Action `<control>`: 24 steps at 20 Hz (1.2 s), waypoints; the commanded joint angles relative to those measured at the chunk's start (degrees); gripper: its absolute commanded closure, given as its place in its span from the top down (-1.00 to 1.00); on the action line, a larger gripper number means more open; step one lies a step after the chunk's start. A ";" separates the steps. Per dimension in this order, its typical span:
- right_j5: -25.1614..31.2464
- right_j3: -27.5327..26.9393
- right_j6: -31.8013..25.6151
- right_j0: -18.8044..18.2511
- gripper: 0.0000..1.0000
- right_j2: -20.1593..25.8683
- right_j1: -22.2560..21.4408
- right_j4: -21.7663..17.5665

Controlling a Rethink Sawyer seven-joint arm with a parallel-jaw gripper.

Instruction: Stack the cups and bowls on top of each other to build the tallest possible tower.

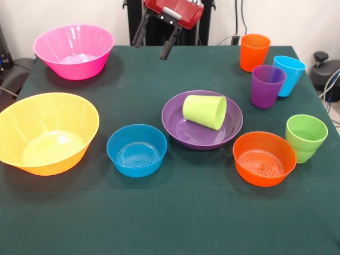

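Note:
A lime-yellow cup [205,111] lies on its side inside the wide purple bowl [181,125] at the table's middle. The small blue bowl [136,150] sits upright to its left, and a small orange bowl [264,158] to its right. The big yellow-orange bowl [45,132] is at the left, the big pink bowl [74,50] at the back left. Orange [254,52], purple [267,85], light blue [288,75] and green [305,137] cups stand upright at the right. My gripper [154,41] hangs open and empty above the back of the table, apart from everything.
The dark green cloth [170,218] covers the table. A black object [323,66] and cables lie off the table's right edge.

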 commanded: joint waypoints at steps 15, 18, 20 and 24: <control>-3.61 -8.48 37.31 3.21 1.00 -2.80 15.58 3.00; -3.55 -8.46 36.61 2.93 1.00 -2.80 16.57 3.24; -3.84 -8.31 35.97 2.63 1.00 -2.57 16.71 3.26; -5.21 -7.77 34.97 2.92 1.00 -1.87 16.53 3.00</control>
